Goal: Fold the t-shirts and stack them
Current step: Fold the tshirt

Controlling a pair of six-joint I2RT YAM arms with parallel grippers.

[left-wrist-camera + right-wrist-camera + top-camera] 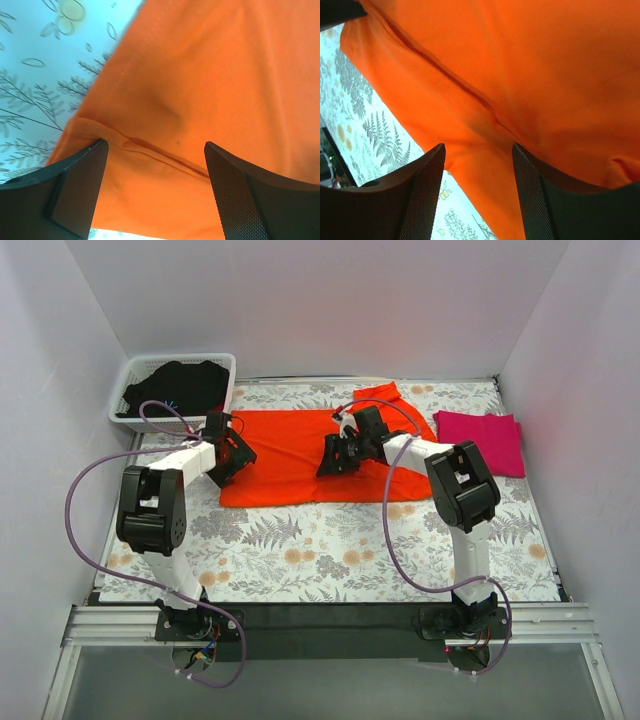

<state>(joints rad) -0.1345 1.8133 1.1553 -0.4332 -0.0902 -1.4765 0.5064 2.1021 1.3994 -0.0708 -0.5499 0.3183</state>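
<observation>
The orange t-shirt lies spread flat across the far half of the worktop, its near edge already folded over in a strip. The pink t-shirt sits folded at the right, well apart from your grippers.

Your left gripper is down at the shirt's left edge with its jaws spread wide. Its wrist view shows a raised seam of orange cloth running between the fingers, and nothing is pinched. Your right gripper is low over the middle of the shirt, jaws parted more narrowly, with a crease of cloth below the gap and nothing clamped either.

To do this fold well, get each gripper onto one layer at the hem or side edge before you press the jaws together. From the left wrist view you can see that the edge is doubled over. Lift both sides evenly so the cloth does not drag or bunch.

A white basket holding a black garment stands just behind the left arm, so keep that elbow clear of it. One sleeve sticks out at the far right corner and could catch under the fold.
</observation>
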